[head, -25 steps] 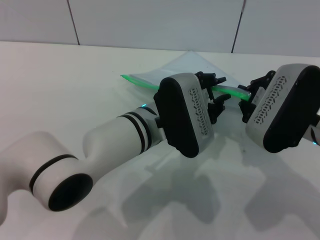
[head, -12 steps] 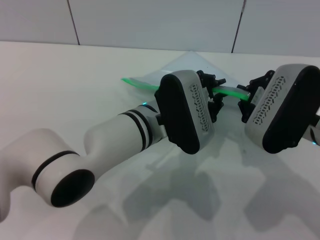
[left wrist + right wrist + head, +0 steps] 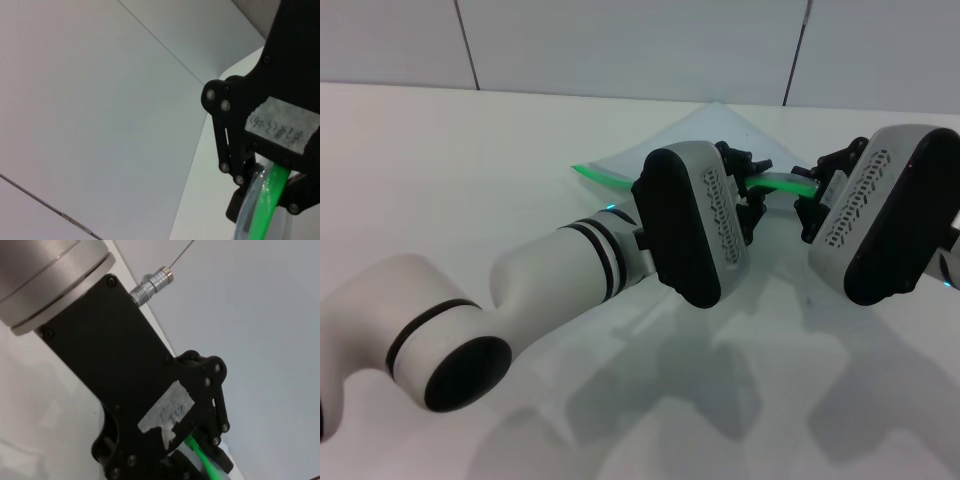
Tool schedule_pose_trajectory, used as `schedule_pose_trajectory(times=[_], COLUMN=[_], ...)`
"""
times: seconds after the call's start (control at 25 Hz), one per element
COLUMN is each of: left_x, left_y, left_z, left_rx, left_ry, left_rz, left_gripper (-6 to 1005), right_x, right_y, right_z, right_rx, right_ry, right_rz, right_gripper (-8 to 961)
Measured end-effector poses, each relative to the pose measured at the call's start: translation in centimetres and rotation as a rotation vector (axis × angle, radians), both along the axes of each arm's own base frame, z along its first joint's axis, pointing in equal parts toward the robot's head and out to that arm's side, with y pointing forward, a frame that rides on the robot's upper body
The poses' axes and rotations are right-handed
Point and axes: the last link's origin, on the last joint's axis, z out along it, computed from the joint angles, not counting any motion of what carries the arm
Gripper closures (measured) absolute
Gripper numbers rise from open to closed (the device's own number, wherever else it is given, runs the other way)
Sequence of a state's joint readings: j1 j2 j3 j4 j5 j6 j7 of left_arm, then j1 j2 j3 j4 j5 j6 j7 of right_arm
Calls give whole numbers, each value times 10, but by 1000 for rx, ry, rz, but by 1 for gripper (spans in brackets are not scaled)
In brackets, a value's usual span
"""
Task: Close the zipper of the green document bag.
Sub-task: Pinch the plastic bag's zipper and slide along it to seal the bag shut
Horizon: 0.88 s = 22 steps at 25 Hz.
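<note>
The green document bag (image 3: 692, 135) is a translucent pouch held tilted above the white table between both arms. Its zipper (image 3: 610, 178) is the bright green strip along the near edge; the slider is hidden. My left gripper (image 3: 748, 187) is shut on the strip about midway along it. My right gripper (image 3: 812, 200) is shut on the bag's right end at the same strip. In the left wrist view the zipper (image 3: 265, 200) runs between the left gripper's fingers (image 3: 235, 210). The right wrist view shows the zipper (image 3: 204, 459) beside the right gripper's black body (image 3: 150, 405).
The white table (image 3: 470, 170) stretches out to the left and front of the arms. A panelled white wall (image 3: 620, 45) stands close behind the bag. My left forearm (image 3: 550, 270) lies across the front middle of the table.
The bag's free left end has slid a little to the right and so has its far corner. The right gripper keeps its hold, the left has just closed on the strip, and both have barely moved.
</note>
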<state>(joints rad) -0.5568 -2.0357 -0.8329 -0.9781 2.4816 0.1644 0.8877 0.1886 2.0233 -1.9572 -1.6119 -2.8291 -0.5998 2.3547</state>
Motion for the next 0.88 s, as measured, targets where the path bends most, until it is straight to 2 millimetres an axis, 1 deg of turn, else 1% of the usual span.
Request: schedule_pose_trajectory(times=[0.24,0.88], left_x=[0,-11], left_y=[0,3], left_z=[0,1], left_rx=[-2,3], left_ry=[-16,-19], left_rz=[17,61], left_gripper=[832,910], right_x=[0,1], right_y=[0,-1], right_z=[0,1], right_rx=[1,5], right_ry=[0,3], right_rz=[0,0], right_gripper=[904,904])
